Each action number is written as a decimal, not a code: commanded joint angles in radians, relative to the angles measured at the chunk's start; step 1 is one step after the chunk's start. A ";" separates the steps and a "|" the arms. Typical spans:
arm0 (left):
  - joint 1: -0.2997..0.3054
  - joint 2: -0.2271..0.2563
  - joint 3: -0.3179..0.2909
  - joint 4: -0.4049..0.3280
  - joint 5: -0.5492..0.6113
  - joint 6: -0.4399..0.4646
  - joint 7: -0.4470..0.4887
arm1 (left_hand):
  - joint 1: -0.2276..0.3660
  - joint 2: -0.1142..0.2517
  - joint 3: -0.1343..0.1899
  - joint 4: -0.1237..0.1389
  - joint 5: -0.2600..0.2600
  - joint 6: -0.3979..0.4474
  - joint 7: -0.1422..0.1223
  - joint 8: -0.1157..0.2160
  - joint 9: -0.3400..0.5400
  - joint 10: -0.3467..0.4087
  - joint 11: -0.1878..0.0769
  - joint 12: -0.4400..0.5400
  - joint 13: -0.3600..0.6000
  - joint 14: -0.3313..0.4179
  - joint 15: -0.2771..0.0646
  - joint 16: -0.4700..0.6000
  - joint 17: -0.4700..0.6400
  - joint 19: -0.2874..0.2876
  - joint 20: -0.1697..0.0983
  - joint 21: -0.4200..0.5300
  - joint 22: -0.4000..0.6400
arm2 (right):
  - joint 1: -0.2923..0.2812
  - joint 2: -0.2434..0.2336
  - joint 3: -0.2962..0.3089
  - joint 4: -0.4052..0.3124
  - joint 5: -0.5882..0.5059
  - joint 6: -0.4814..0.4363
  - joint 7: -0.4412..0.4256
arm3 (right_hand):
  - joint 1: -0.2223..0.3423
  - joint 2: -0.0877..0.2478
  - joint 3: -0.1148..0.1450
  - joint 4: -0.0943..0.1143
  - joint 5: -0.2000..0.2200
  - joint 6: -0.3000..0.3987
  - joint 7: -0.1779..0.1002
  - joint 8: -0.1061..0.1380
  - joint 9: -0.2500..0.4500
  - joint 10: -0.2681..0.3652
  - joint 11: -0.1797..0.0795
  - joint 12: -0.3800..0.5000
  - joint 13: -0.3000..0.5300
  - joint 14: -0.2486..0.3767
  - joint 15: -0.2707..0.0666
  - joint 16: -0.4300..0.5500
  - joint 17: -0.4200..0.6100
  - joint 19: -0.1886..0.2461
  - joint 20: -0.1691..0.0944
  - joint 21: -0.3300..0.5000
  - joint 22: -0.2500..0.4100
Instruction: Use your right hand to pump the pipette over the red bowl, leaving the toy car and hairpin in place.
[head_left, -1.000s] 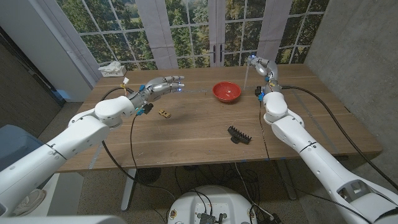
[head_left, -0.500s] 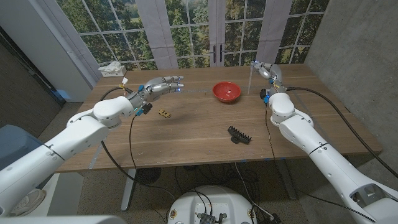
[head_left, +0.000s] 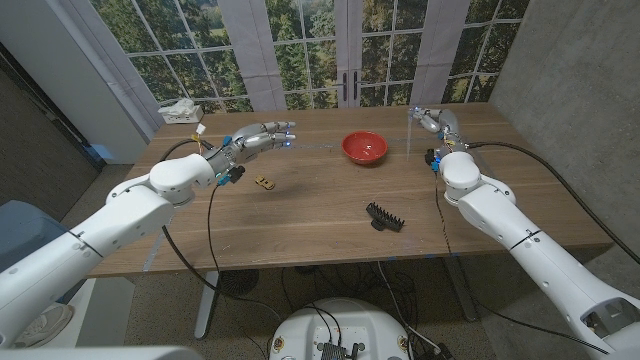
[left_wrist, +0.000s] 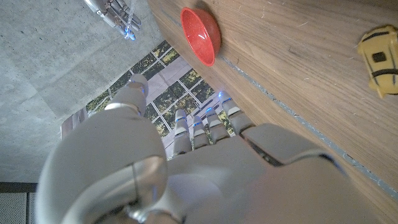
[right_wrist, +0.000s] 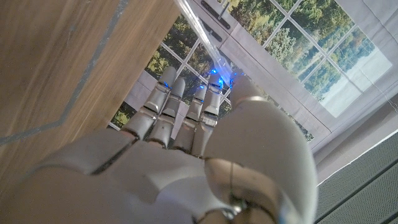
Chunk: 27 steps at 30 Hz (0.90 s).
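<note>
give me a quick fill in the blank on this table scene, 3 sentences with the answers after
1. The pipette is held by the robot's ____ hand.
2. The bowl on the table is coloured ____.
3. The toy car lies nearer to the ____ hand than the black hairpin does.

Missing words: right; red; left

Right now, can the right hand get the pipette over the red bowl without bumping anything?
Probably yes. The right hand holds the pipette raised beside the red bowl, with only bare table between them. The hairpin and toy car lie well clear of that path.
</note>
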 joint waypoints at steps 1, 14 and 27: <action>-0.031 -0.013 0.024 0.000 0.010 0.020 -0.006 | -0.010 0.002 0.008 -0.004 -0.002 0.005 -0.001 0.001 0.001 0.001 0.002 0.005 0.003 -0.003 0.001 0.008 0.001 -0.004 0.001 0.004 0.001 | -0.006 -0.046 -0.012 -0.003 -0.039 -0.092 -0.020 | -0.003 0.002 0.008 0.001 0.010 0.002 0.002 0.002 0.003 0.002 0.009 0.005 0.001 0.001 -0.135 0.007 0.004 0.000 0.003 0.009 0.002; -0.028 -0.011 0.024 -0.020 0.010 0.045 0.017 | -0.011 0.002 0.009 -0.004 -0.002 0.005 -0.002 0.001 0.001 0.001 0.002 0.005 0.003 -0.002 0.001 0.008 0.001 -0.004 0.000 0.005 0.001 | 0.024 -0.060 -0.038 0.048 -0.044 -0.160 0.007 | -0.005 0.002 0.010 0.000 0.012 -0.001 0.003 0.002 0.004 -0.001 0.010 0.006 0.002 0.001 -0.136 0.005 0.003 -0.001 0.004 0.013 0.002; -0.019 -0.010 0.021 -0.032 0.009 0.051 0.030 | -0.012 0.001 0.009 -0.004 -0.002 0.006 -0.001 0.001 0.001 0.001 0.002 0.005 0.003 -0.002 0.001 0.008 0.001 -0.005 0.000 0.005 0.001 | 0.055 -0.063 -0.086 0.085 -0.094 -0.205 -0.006 | -0.010 -0.002 0.011 -0.002 0.013 -0.031 0.000 -0.007 0.004 -0.028 0.017 -0.002 0.003 -0.006 -0.134 0.002 0.005 -0.002 0.005 0.019 0.001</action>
